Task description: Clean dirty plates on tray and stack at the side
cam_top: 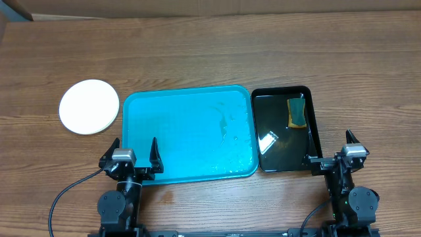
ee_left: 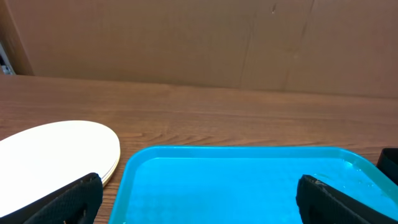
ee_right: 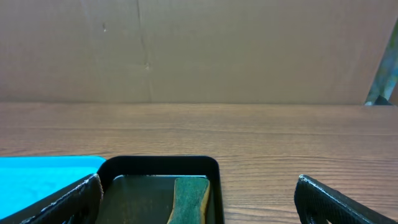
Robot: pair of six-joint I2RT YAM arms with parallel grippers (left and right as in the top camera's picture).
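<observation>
Brown wood-grain tabletop (cam_top: 197,52) fills the work area, with a plain cardboard wall (ee_left: 186,37) behind it. The large turquoise rectangular plastic tray (cam_top: 184,138) lies at the centre and carries no plates; its right half shows a wet sheen and scattered droplets. The stack of round white plates (cam_top: 89,106) sits on the table to the left of this tray, apart from its rim, which matches the required stacking position at the side. A narrow black plastic tray (cam_top: 279,125) lies touching or just beside the turquoise tray's right edge and holds a yellow-and-green sponge (cam_top: 297,112) at its far end, parked within reach of the right arm. The left gripper (cam_top: 133,151) rests at the near-left corner of the turquoise tray, jaws spread wide and empty. The right gripper (cam_top: 331,153) rests at the near-right corner of the black tray, jaws likewise spread and empty. Both arms sit raised and retracted, so the task is judged complete or nearly so. The plate count cannot be confirmed: only the top plate shows from above, and the left wrist view cuts the stack off. No coloured rim or brown smear can be made out.
</observation>
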